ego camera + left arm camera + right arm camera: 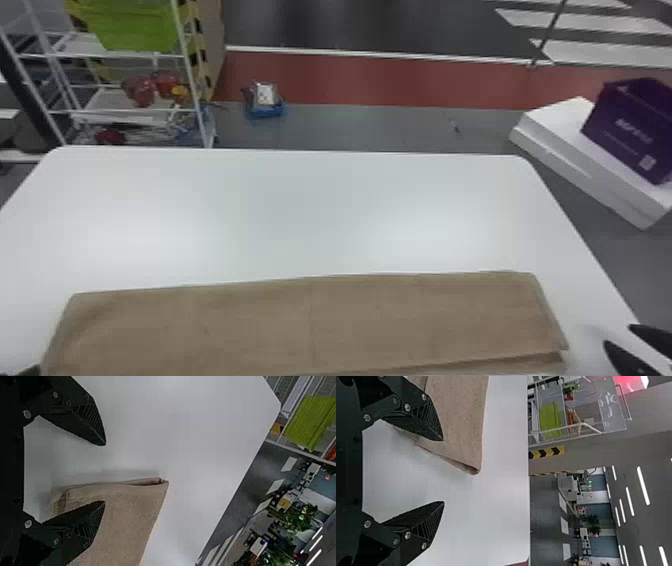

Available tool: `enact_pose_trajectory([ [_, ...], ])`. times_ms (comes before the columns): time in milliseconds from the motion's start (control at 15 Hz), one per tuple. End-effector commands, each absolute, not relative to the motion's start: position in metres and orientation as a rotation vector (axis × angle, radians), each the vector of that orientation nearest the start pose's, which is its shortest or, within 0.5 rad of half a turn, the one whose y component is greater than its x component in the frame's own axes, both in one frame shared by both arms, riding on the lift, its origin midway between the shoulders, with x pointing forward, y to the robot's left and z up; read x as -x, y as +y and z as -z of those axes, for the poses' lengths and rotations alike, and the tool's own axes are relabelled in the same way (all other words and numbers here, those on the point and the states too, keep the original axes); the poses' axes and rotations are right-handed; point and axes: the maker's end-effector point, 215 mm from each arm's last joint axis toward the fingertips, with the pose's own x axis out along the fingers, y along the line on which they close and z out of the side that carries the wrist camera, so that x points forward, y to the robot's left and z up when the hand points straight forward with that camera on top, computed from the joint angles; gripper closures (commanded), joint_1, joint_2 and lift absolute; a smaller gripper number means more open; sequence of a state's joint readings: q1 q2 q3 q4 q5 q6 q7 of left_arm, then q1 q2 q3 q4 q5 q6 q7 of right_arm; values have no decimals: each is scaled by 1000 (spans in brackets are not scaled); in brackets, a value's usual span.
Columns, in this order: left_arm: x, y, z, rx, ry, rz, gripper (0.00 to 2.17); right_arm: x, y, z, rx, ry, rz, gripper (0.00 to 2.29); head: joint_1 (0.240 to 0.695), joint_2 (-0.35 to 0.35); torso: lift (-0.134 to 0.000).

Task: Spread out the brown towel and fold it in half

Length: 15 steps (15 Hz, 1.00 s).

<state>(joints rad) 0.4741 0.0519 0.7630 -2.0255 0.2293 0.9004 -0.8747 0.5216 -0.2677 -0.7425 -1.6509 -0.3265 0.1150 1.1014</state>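
your brown towel (pixel 310 325) lies as a long, flat, folded strip along the near side of the white table (pixel 300 215), running from left to right, with layered edges showing at its right end. your left end effector (pixel 27 371) is at the towel's left end; its fingers stand wide apart, one overlapping the cloth in the left wrist view. your right end effector (pixel 617 336) is near the towel's right end, its fingers also spread, with nothing between them. past the table's right side, a purple box (pixel 632 130) sits on a white box (pixel 585 155).
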Motion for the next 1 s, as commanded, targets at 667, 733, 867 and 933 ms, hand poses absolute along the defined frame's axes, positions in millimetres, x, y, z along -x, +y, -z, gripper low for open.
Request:
enact_pose_trajectory([
  [667,-288,403,470,576,722,178,572,-321,-468,427,-79,331,-427,377,695,-131,-123],
  [733,-291,403,468,581,717,181,572,-321,-468,427,-79,331,-427,377,695,-129,-123],
  [867,-293,398,465,589,707,196,583,-322,-469,426,-78,330,-426,377,695,-127,-123],
  [933,-291,394,467,604,717,201,586,-320,-469,429,-82,335,-425,377,695,-130,-123],
])
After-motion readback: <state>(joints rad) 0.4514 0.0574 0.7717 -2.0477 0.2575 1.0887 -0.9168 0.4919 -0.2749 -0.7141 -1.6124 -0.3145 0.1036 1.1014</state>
